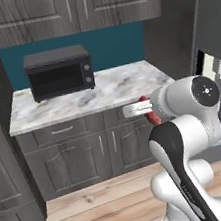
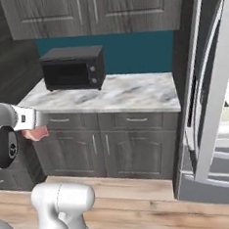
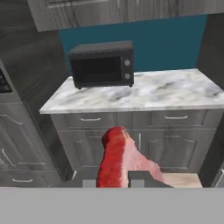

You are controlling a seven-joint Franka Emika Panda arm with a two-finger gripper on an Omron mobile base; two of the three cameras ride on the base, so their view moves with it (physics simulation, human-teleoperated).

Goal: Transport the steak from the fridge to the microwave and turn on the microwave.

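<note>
From my seat at the controls I see the gripper [image 3: 131,177] clamped on the steak [image 3: 119,159]; in the hand view the red, marbled slab rises from between the dark finger tips toward twelve o'clock, its rounded end standing in front of the cabinet drawers [image 3: 92,119] below the counter; in the left base view the steak [image 1: 151,113] shows as a red sliver just past the hand, at about nine o'clock from the arm's wrist, held in the air level with the counter's front edge; in the right base view the steak [image 2: 35,133] hangs pink under the hand at the left edge of the picture, clear of the marble counter [image 2: 134,96]; the microwave [image 1: 59,72] sits at the back left of the marble counter [image 1: 109,90], door shut, at roughly eleven o'clock from the steak and well apart from it; in the hand view the microwave [image 3: 103,65] stands at twelve o'clock above the meat; the fridge [image 2: 209,103] stands at three o'clock in the right base view, its door [image 2: 213,85] swung open, pale shelves just visible inside
</note>
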